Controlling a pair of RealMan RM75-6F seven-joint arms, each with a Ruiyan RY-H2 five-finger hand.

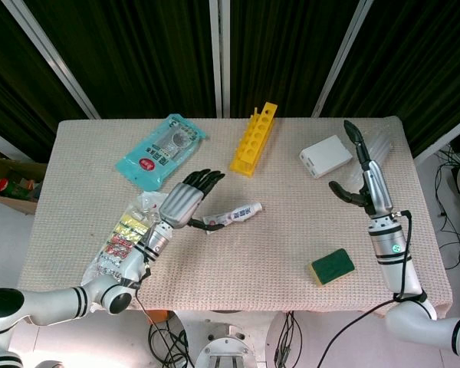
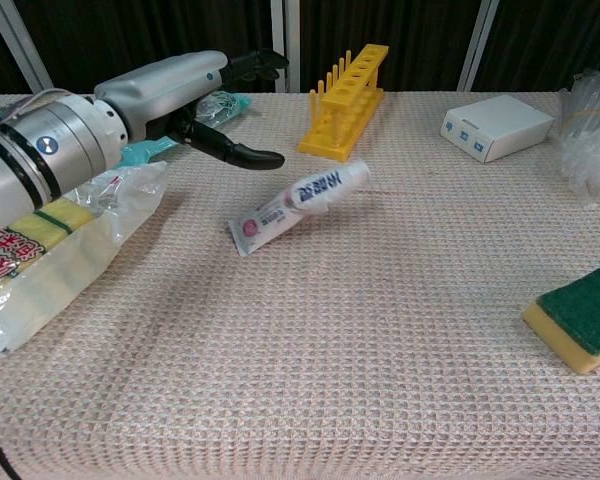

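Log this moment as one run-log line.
left hand: open, beside tube | right hand: open, raised near white box | tube: falling to table, unheld | sponge: untouched
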